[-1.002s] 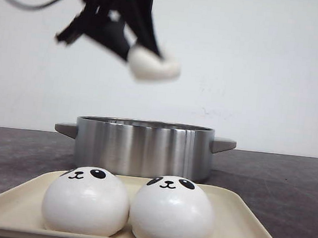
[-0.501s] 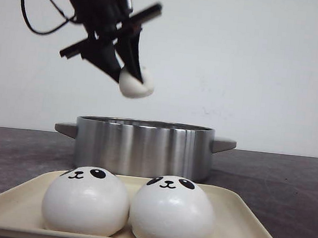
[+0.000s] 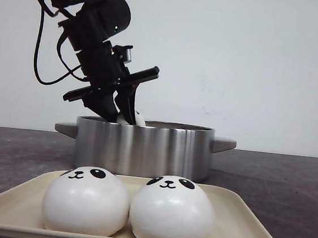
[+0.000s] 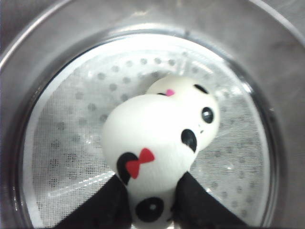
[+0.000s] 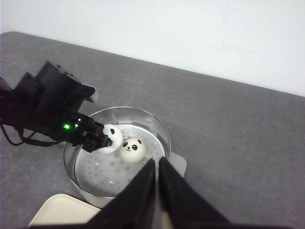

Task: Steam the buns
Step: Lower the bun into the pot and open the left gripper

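Nearest the front cam, two smooth white panda-faced buns are sitting side by side, touching, on the cream rounded-corner plastic tray (image 3: 238, 229): left tray bun (image 3: 86, 200) & right tray bun (image 3: 172, 210). Both are waiting to go, so I'm judging the job approx half done.

Just behind the tray, the brushed stainless steel pot w/ two side handles (image 3: 144, 149) is standing on the dark grey tabletop (image 3: 288, 184). Inside, on the perforated white steamer liner (image 4: 71, 124), one panda bun w/ a pink mark (image 4: 200, 109) is already lying on the liner. I'm holding the bun w/ the red bow (image 4: 147, 143) in my left gripper (image 4: 151, 202), fingers closed on its lower part, & I'm hanging it over the pot interior, right up against the resting one; can't tell if they're touching. That makes two in the pot once I'm letting go.

My left arm is reaching in from upper left, wrist angled down, fingertips (image 3: 126, 113) dipping at the pot rim. My right gripper (image 5: 156, 179) is hovering high above the pot's near edge, fingers pressed together, carrying nothing
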Available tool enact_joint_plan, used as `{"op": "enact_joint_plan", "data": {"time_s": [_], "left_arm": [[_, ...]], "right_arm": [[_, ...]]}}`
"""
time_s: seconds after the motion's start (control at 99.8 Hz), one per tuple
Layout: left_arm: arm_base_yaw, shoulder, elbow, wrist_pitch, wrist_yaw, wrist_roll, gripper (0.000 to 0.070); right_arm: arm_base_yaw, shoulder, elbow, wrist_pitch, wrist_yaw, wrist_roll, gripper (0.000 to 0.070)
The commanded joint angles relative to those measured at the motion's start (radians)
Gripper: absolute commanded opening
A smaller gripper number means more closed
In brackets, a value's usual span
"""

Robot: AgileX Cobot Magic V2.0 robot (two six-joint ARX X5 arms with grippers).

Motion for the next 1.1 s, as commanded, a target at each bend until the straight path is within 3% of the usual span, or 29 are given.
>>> {"op": "enact_joint_plan", "data": {"time_s": [0.0,0.1,0.22,0.461,0.631,0.952,1.092], "left_arm": [[-0.003,0.021,0.023,0.022,-0.032,0.011,0.0004],[-0.002,0.024,0.023,0.023,-0.103,0.015,0.0004],[0.003,0.026,0.023,0.018,-0.108,0.038,0.0012],[0.003,0.026,0.023,0.008,-0.106,0.037,0.0258],[0.003,0.026,0.023,0.008,-0.106,0.037,0.0486],[0.003,0.024,0.031,0.006,-0.098,0.026,0.0487],[0.0,-0.013,0.056,-0.071,-0.097,-0.01,0.0486]], "right_arm": [[0.014,0.009,0.019,0.0,0.001,0.011,0.0001],[0.02,0.009,0.019,-0.016,0.001,0.011,0.0001],[0.021,0.009,0.019,-0.025,0.001,0.011,0.0001],[0.024,0.009,0.019,-0.022,0.001,0.011,0.0001],[0.024,0.009,0.019,-0.023,0.001,0.012,0.0001],[0.024,0.01,0.019,-0.041,0.002,0.012,0.0001],[0.022,0.026,0.017,-0.074,0.002,0.046,0.0001]]}}
